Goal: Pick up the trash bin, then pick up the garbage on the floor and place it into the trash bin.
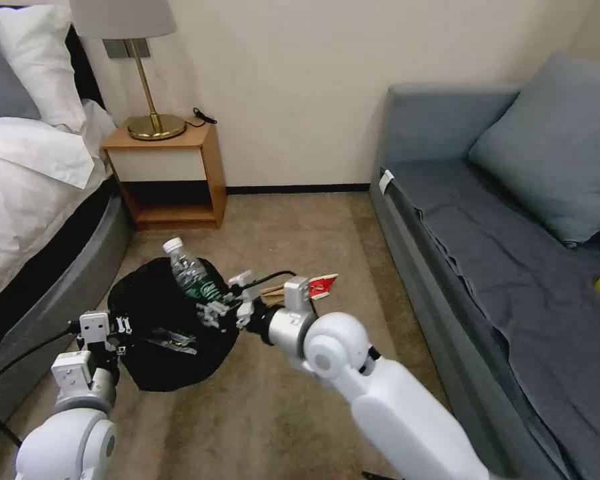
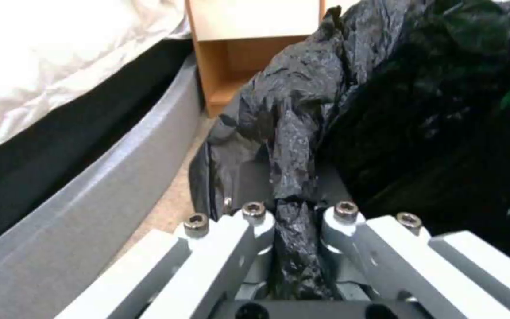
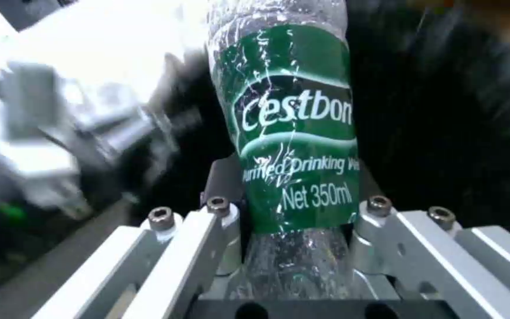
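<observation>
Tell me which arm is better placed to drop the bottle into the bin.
Right: its hand grips the clear green-labelled plastic bottle above the black-bagged bin; the left hand pinches the bag rim.

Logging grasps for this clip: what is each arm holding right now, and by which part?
Left pincer pinches the trash bin by its black bag's rim. Right pincer grips the plastic bottle around its lower body, at the green label's bottom edge.

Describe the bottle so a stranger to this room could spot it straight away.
Start at the wooden nightstand beside the bed, then drop to the carpet in front of it, where the trash bin with its black bag is held by the left gripper. Over the bin, the right gripper holds the bottle: clear plastic, white cap, green label, unlike the red-and-white carton nearby.
</observation>
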